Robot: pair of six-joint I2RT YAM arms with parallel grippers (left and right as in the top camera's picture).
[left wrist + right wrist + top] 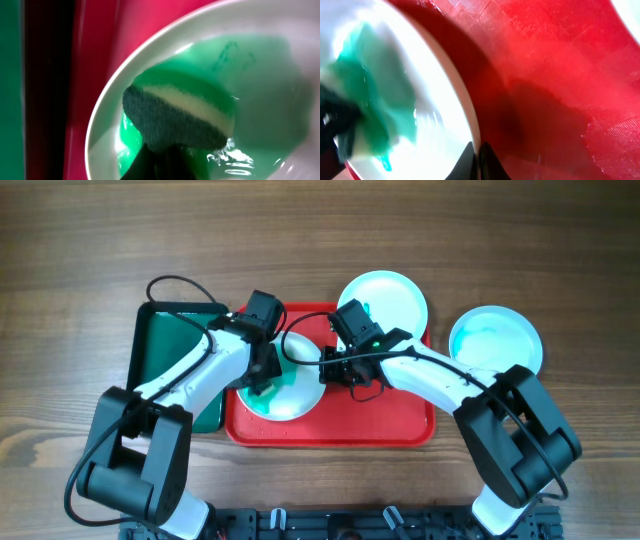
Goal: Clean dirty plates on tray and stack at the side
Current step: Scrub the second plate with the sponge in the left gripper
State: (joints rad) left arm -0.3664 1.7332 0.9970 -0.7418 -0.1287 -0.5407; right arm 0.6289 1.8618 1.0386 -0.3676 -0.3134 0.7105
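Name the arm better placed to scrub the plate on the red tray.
Left. The left pincer holds the sponge against that plate's soapy face; the right pincer pinches the plate's rim, without a sponge.

There are three white plates (300, 392) (392, 298) (497, 340), one red tray (400, 428), one dark green tray (168, 345), one green-and-yellow sponge (180, 117), and two robot arms (190, 380) (440, 375).

Table (80, 260): red tray (400, 425) beneath left gripper (265, 387) and right gripper (335, 372); green tray (165, 350) left of them; 1 plate (495, 340) right.
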